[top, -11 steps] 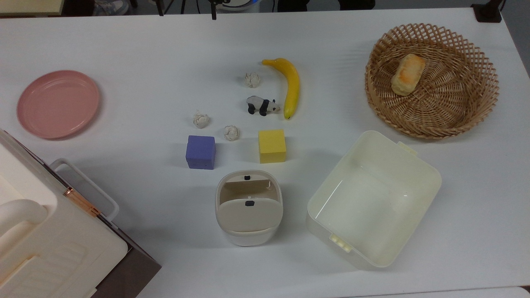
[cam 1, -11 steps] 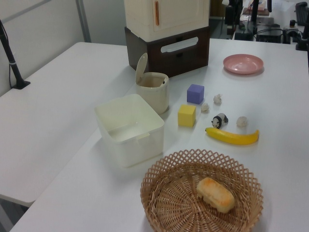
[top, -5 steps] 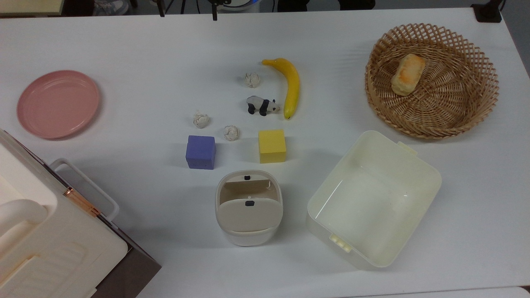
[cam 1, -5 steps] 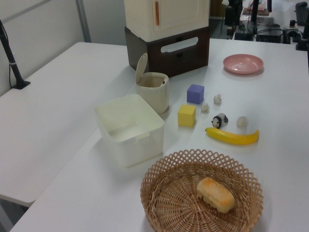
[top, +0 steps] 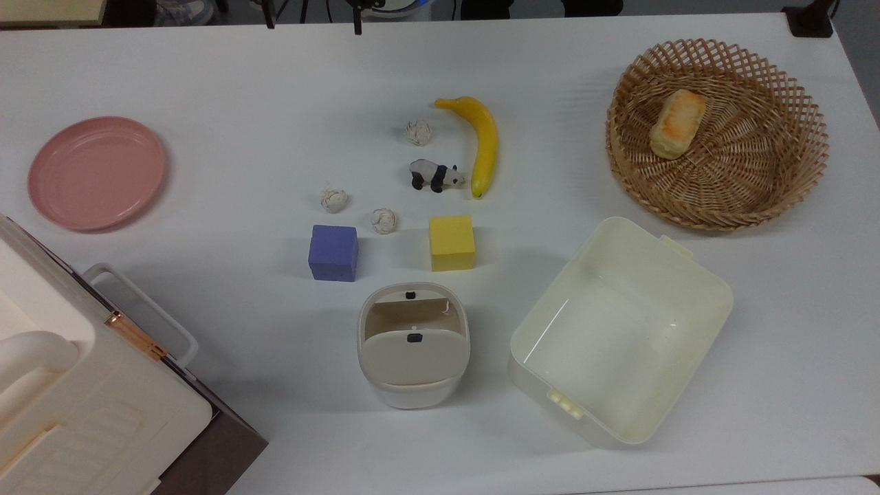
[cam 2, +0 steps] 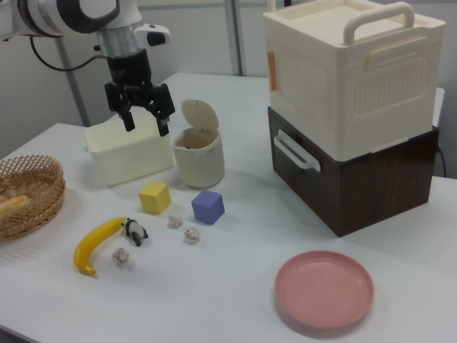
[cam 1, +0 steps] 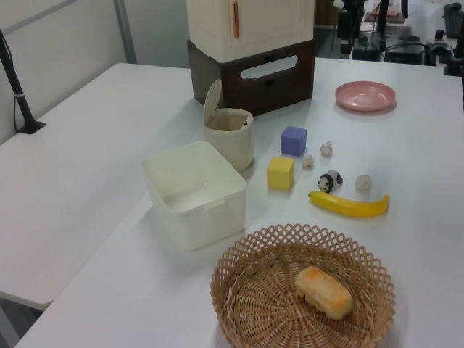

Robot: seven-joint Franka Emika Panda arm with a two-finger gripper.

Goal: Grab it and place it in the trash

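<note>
Paper balls: three, on tabletop [top: 206,62]; nearest ball [top: 384,221] between purple cube [top: 333,252] and yellow cube [top: 452,242], unmoved over the last second. Bin [top: 413,344]: flap up. Pincer [cam 2: 143,107]: released, empty, high, well away from bin. Grab not begun.
</note>
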